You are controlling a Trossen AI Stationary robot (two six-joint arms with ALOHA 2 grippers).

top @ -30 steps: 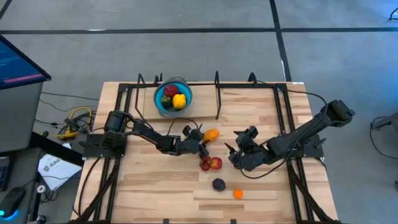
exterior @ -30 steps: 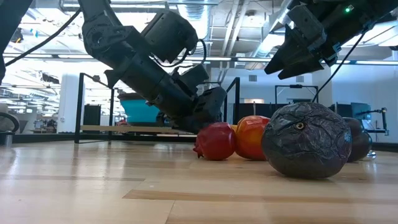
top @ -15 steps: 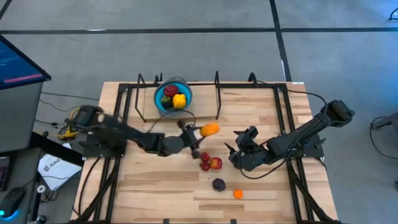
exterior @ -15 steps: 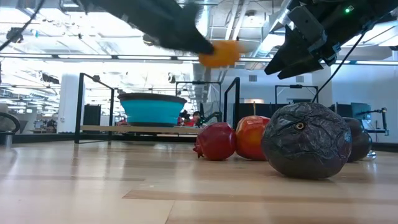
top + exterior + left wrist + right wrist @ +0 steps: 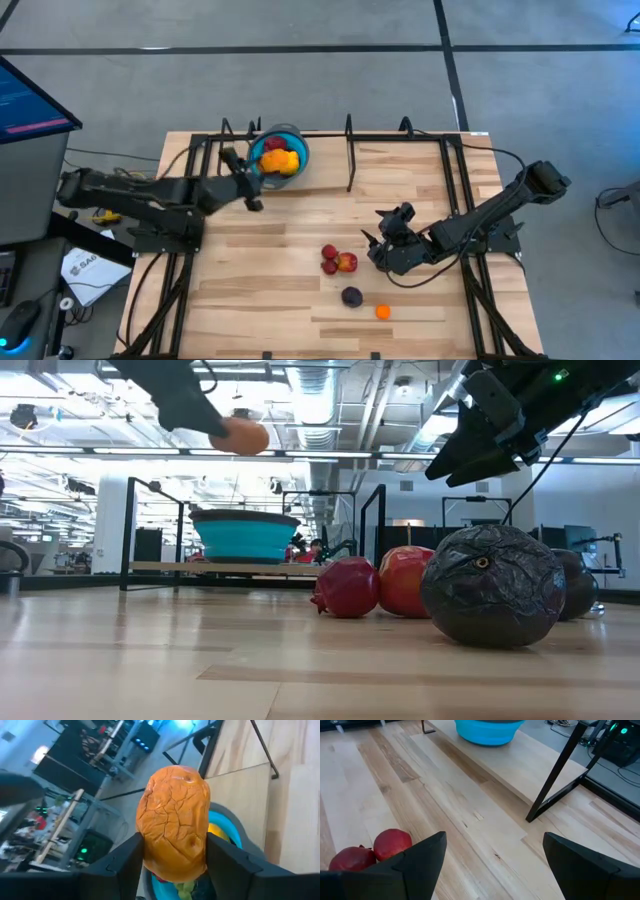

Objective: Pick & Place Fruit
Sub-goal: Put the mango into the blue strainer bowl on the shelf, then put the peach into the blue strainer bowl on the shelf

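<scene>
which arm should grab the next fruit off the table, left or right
Right, probably. The right gripper hangs open beside the red fruit, while the left gripper is over the blue bowl, holding an orange fruit.

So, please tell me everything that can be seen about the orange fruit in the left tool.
The orange fruit is an oblong, rounded piece with a creased, wrinkled skin and a small dimple near one end. It sits between the two dark fingers of the left tool, which press on its sides. It is held in the air just above the blue bowl, which already contains yellow and red pieces. Nothing else touches it.
</scene>
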